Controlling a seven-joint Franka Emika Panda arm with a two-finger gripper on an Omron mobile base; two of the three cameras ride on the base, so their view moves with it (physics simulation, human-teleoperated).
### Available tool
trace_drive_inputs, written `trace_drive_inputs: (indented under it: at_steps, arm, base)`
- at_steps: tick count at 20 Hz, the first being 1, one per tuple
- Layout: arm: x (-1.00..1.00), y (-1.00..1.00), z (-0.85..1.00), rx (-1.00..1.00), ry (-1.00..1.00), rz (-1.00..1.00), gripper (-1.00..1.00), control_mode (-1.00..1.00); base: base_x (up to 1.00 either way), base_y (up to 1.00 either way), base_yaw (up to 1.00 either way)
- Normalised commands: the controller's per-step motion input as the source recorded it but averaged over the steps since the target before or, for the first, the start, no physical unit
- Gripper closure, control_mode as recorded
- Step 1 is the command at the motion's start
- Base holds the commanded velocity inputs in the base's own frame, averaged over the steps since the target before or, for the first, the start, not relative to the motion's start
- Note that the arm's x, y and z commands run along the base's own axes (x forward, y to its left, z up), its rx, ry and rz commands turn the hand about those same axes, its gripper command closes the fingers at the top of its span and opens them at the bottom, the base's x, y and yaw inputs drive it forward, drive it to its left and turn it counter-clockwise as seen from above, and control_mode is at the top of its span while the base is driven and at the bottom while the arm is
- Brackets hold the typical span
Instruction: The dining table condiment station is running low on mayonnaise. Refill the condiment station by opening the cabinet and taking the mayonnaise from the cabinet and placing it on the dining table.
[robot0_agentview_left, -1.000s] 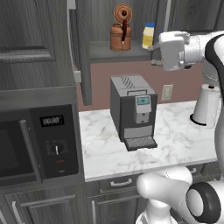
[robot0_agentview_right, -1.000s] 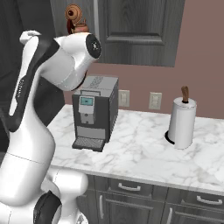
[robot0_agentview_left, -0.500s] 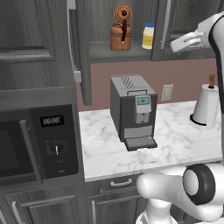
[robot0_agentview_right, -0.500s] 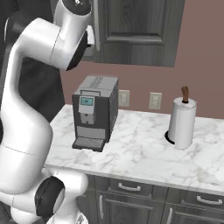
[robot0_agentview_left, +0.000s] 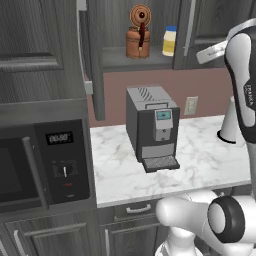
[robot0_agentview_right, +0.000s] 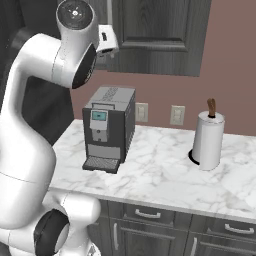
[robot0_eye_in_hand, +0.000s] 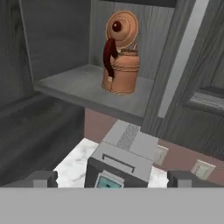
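Observation:
The mayonnaise (robot0_agentview_left: 170, 41), a small pale-yellow jar with a blue lid, stands on the shelf of the open cabinet (robot0_agentview_left: 122, 59), at the right end of the opening. A copper-brown kettle (robot0_agentview_left: 139, 34) stands to its left. The cabinet's left door (robot0_agentview_left: 94, 60) is swung out; the right door (robot0_agentview_right: 155, 35) with its silver bar handle (robot0_agentview_left: 189, 25) is closed. My hand (robot0_agentview_left: 212, 51) hangs right of the opening at shelf height, apart from the jar. My gripper (robot0_eye_in_hand: 112, 179) is open and empty, facing the kettle (robot0_eye_in_hand: 121, 57); there the door hides the mayonnaise. The dining table is out of view.
A grey coffee machine (robot0_agentview_left: 152, 127) stands on the marble counter (robot0_agentview_left: 200, 165) below the cabinet. A paper towel roll (robot0_agentview_right: 207, 140) is at the counter's right end. A black microwave (robot0_agentview_left: 45, 160) sits built in at the left. Drawers (robot0_agentview_right: 150, 215) run under the counter.
My hand has drawn back to the right, away from the mayonnaise and the cabinet opening. The gripper stays open, and the jar and kettle have not moved.

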Motion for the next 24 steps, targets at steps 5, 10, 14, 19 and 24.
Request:
trace_drive_inputs:
  at_steps: [5, 10, 14, 19, 24]
  arm:
    - [0.54, 0.00, 0.08, 0.00, -0.10, -0.28, -1.00, -1.00]
    - [0.82, 0.00, 0.02, 0.01, -0.06, -0.33, -1.00, -1.00]
    - [0.74, -0.02, 0.09, 0.02, 0.00, -0.13, -1.00, -1.00]
    - [0.80, -0.14, 0.00, 0.06, 0.01, -0.10, -1.00, -1.00]
    - [0.74, -0.09, 0.00, 0.09, 0.00, -0.07, -1.00, -1.00]
  base:
    - [0.00, 0.00, 0.00]
    - [0.00, 0.00, 0.00]
    - [0.00, 0.00, 0.00]
    - [0.00, 0.00, 0.00]
    - [0.00, 0.00, 0.00]
